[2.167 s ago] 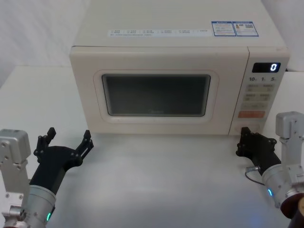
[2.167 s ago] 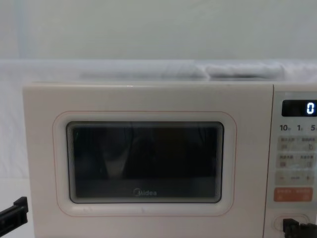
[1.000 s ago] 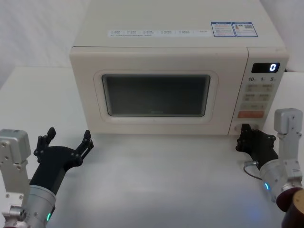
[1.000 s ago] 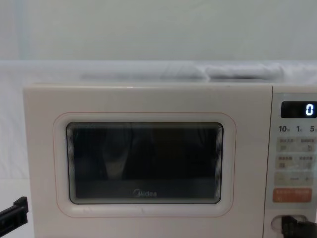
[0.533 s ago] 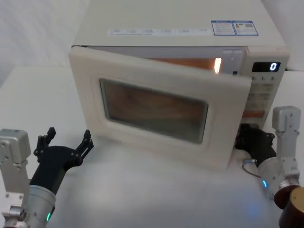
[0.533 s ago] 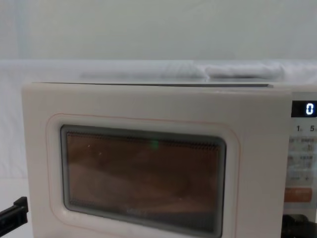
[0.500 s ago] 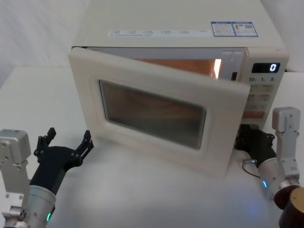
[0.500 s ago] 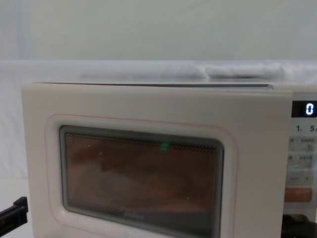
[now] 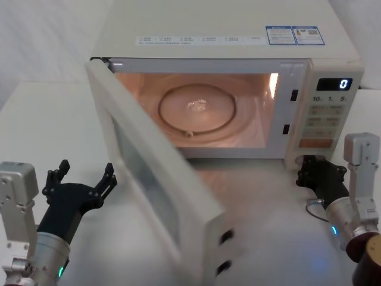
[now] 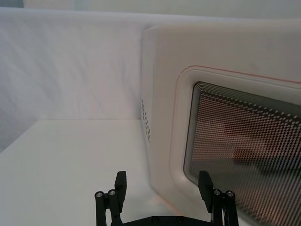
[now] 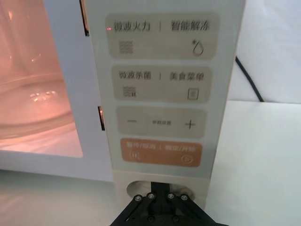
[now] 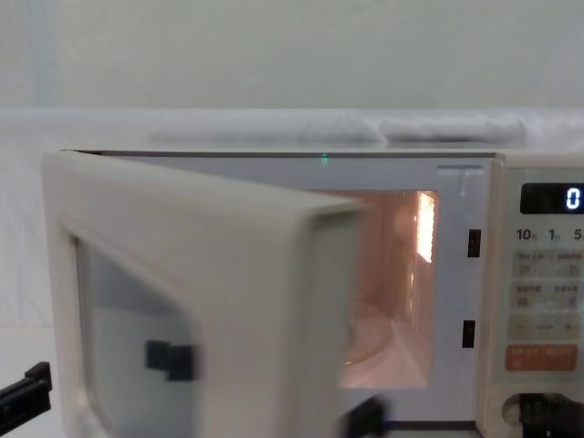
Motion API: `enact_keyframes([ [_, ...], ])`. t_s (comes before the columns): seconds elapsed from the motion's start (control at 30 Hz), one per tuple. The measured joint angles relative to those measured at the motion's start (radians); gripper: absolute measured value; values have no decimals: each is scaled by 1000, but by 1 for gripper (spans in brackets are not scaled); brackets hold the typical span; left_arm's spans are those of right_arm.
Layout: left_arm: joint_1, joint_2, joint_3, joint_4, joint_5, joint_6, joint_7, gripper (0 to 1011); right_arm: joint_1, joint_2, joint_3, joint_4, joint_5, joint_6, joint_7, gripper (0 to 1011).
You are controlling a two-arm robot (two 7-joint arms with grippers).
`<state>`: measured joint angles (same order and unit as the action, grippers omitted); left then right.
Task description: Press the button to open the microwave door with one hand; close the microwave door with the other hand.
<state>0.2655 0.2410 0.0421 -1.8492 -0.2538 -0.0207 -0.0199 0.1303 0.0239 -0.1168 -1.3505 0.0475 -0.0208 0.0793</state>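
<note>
Opening looks begun: microwave door (image 9: 158, 179) stands ajar, right gripper (image 9: 318, 173) pressed together at the button (image 11: 160, 188); spread left gripper (image 9: 80, 187) should swing it wider.

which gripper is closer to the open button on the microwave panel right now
Right. The right gripper sits right at the button; the left gripper is across the table, beside the microwave door.

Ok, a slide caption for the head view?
Door swung open, right gripper at the button, left gripper open beside the door.
</note>
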Motion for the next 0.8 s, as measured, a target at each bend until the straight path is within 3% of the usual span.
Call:
enact_keyframes([
  [0.8,0,0,0,0,0,0,0,1001,-73,-1,-2,-80,-10,18,-10,0],
])
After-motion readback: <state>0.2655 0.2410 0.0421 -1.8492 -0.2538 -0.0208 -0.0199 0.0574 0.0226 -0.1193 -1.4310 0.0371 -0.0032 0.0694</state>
